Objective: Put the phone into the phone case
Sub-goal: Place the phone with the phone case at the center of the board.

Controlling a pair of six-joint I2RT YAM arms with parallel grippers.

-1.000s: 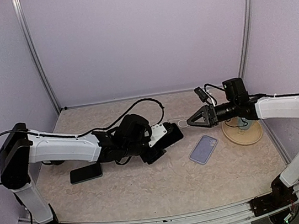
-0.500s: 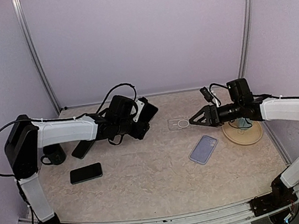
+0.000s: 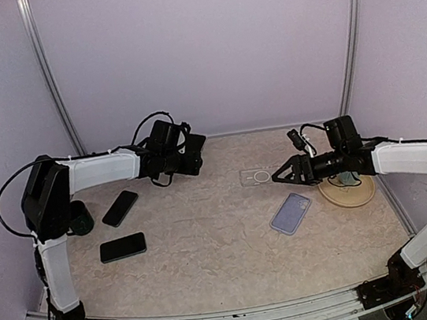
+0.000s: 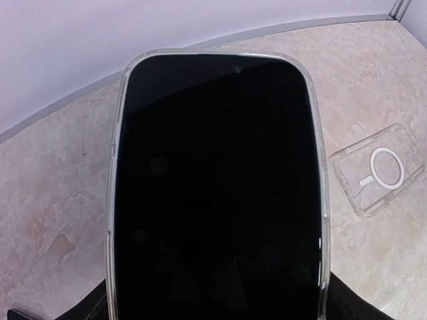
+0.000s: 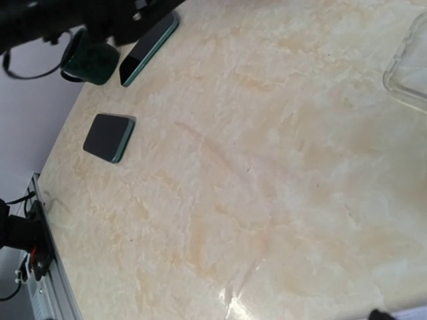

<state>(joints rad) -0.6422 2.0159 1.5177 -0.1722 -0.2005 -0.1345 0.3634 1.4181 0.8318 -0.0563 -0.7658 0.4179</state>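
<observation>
Three phones [image 3: 119,208] [image 3: 122,247], one [image 4: 217,193] in left jaws' pinch; two loose cases [image 3: 259,176] [image 3: 290,213]; right jaws spread.

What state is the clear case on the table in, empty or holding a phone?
Empty. The clear case lies flat, with the marble tabletop visible straight through it; no phone inside.

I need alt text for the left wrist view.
A black-screened phone with a clear rim fills the frame, above a beige marbled table. An empty clear phone case with a white ring lies at the right.
</observation>
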